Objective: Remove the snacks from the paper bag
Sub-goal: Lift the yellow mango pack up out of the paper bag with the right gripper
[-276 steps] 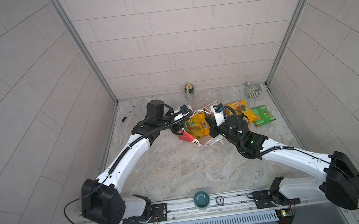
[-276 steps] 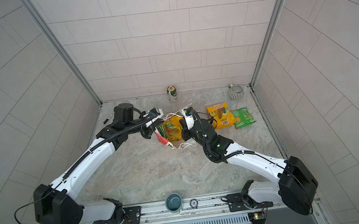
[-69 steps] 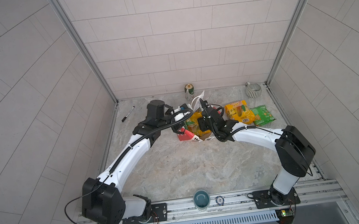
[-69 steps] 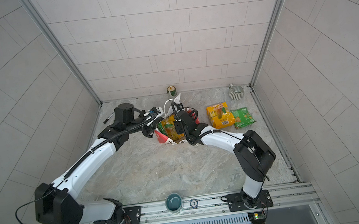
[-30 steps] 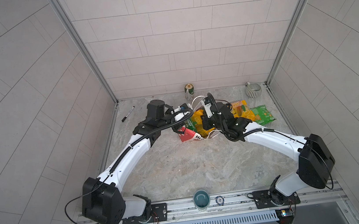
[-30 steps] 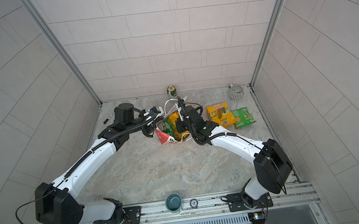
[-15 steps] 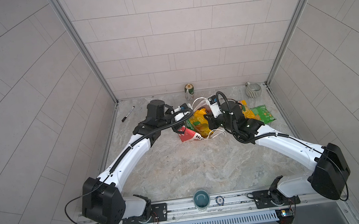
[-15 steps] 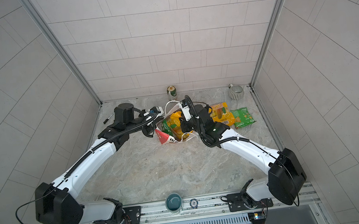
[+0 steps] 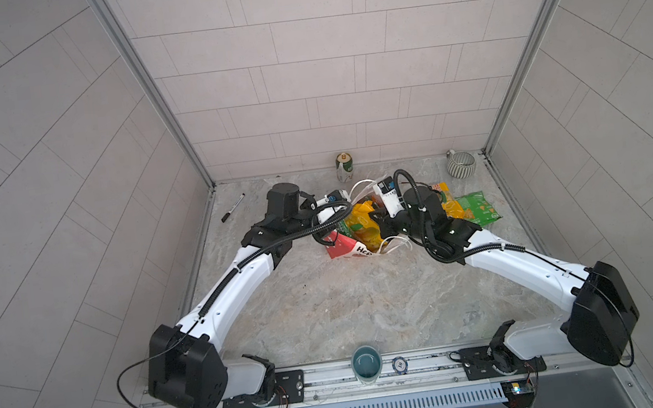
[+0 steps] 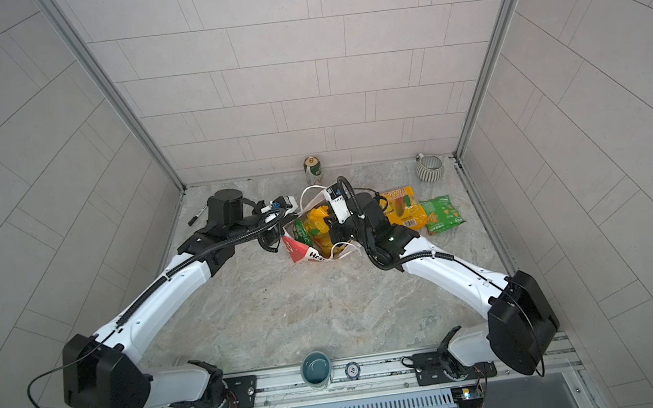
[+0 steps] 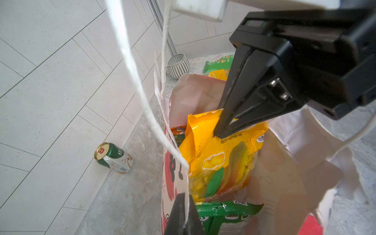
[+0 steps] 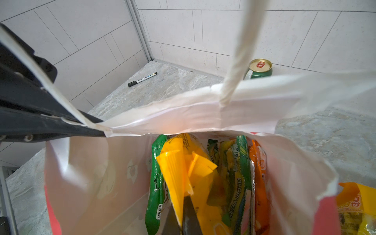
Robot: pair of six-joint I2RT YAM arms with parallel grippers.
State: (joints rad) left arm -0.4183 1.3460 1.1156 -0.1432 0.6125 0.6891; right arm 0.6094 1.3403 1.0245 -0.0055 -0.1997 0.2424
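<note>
The paper bag (image 9: 350, 247) stands toward the back middle of the marble table (image 9: 328, 309) with its mouth open upward. Behind it a drink can (image 9: 345, 166) stands close against the back wall. A ribbed mug (image 9: 460, 164) sits in the back right corner, and a marker (image 9: 233, 207) lies near the left wall. Just right of the bag, a loose yellow-orange packet (image 10: 404, 204) and a loose green packet (image 10: 441, 213) lie flat side by side, the green one near the right wall. The front half of the table is open marble, up to a teal cup (image 9: 367, 365) on the front rail.

The left pincer (image 11: 183, 201) is clamped tight on the bag's top rim, right where a white cord handle (image 11: 130, 61) joins it, on the bag's left side. That handle loops up over the mouth.

The right pincer (image 12: 183, 205) reaches down into the mouth from the right side. It is pinched closed on the crumpled top edge of a yellow-orange packet (image 12: 177, 168). The packet's top is up in the mouth and its lower part is down inside the bag. On one side of it a green packet (image 12: 156, 183) stands on edge. On the other side stand a yellow-green packet (image 12: 238, 183) and a red-orange packet (image 12: 259, 173), which is nearest the bag's wall.
</note>
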